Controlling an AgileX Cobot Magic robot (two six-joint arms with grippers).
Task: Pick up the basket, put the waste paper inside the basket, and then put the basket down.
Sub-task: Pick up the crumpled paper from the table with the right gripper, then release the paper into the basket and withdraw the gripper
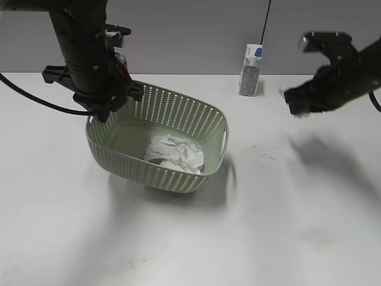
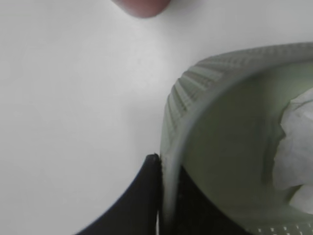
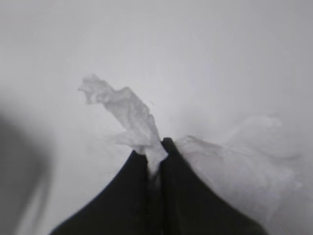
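The pale sage-green basket (image 1: pixel 119 156) hangs tilted, its left rim raised, with a crumpled white waste paper wad (image 1: pixel 175 153) inside. My left gripper (image 1: pixel 107 102) is shut on the basket's rim; the left wrist view shows the jaws (image 2: pixel 166 169) pinching the wall (image 2: pixel 195 93), with paper (image 2: pixel 296 147) inside. My right gripper (image 1: pixel 296 107) is held in the air at the right, shut on another white waste paper wad (image 3: pixel 129 115), which shows clearly only in the right wrist view between the jaws (image 3: pixel 155 154).
A small upright white-and-grey carton with a blue top (image 1: pixel 250 70) stands at the back of the white table (image 1: pixel 190 238). A reddish object (image 2: pixel 143 6) shows at the top edge of the left wrist view.
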